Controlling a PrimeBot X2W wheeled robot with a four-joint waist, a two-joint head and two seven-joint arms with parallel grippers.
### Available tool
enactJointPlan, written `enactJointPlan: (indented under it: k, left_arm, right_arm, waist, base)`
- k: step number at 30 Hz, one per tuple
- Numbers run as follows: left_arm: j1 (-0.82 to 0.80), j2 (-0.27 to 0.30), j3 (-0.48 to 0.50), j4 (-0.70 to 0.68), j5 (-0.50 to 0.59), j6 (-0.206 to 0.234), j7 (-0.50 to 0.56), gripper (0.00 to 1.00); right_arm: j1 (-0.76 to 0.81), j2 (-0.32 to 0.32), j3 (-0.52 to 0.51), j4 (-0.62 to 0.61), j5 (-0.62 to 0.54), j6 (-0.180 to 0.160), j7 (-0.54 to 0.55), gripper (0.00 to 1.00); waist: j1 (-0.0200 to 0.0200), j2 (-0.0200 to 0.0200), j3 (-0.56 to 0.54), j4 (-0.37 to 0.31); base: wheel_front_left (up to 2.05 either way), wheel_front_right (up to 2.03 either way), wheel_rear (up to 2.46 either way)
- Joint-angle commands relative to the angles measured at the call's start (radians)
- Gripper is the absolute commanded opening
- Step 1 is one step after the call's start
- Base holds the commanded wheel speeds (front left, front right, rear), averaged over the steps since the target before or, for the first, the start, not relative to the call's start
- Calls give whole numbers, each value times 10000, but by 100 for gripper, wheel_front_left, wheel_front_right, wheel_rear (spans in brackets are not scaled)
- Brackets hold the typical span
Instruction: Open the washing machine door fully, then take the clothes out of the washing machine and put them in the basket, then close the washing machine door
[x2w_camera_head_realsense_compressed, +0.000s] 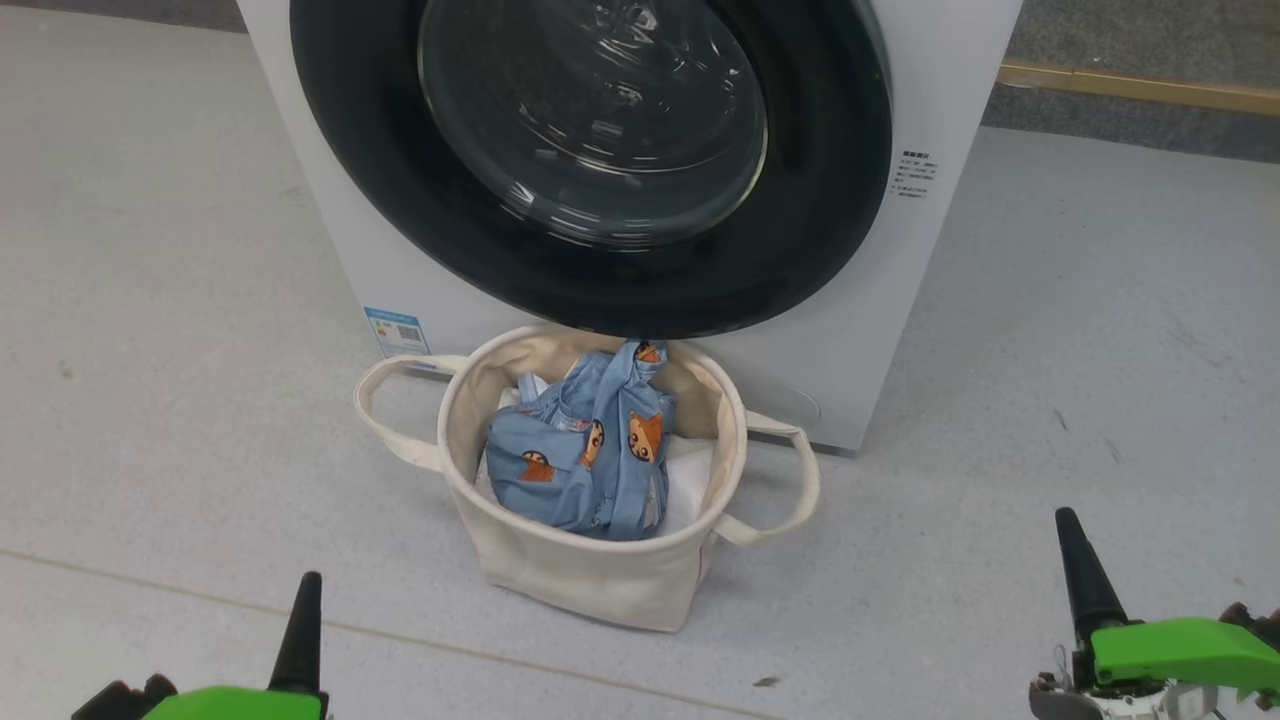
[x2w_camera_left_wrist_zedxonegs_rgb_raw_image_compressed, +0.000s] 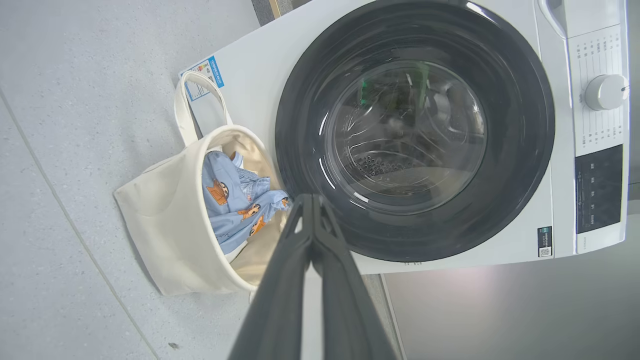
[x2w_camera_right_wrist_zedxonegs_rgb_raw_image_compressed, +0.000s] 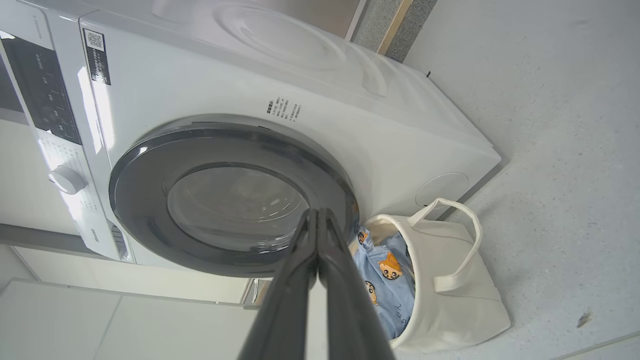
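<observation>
The white front-loading washing machine stands on the pale grey speckled floor. Its large round door, a glossy black rim around a bulging clear glass bowl, lies flat against the machine's front. Just before the machine's lower front edge, under the bottom of the door rim, sits the round cream canvas basket, with a looped strap handle at each side. The light blue clothes, printed with orange-brown cartoon faces, lie bunched inside the basket on a plain white sheet. A small blue label shows low on the machine's front beside the basket's handle. The left gripper and the right gripper hang over the floor's near edge, well apart from the basket. Each has its two long dark fingers pressed together and holds nothing.
</observation>
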Motion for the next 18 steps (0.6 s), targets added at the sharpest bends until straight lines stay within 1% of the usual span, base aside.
enactJointPlan:
  k: [1, 18]
  left_arm:
    - [-477, 46, 337, -385, -356, -122, 79, 0]
    - [-546, 33, 522, -482, -2415, -187, 568, 0]
  right_arm:
    - [-493, -165, 103, -284, 361, 1, 111, 0]
    - [-547, -166, 2, -189, 2292, 1, 625, 0]
  waist:
    - [0, 0, -6, 16]
    - [0, 0, -64, 160]
  base:
    - [0, 0, 0]
    - [0, 0, 0]
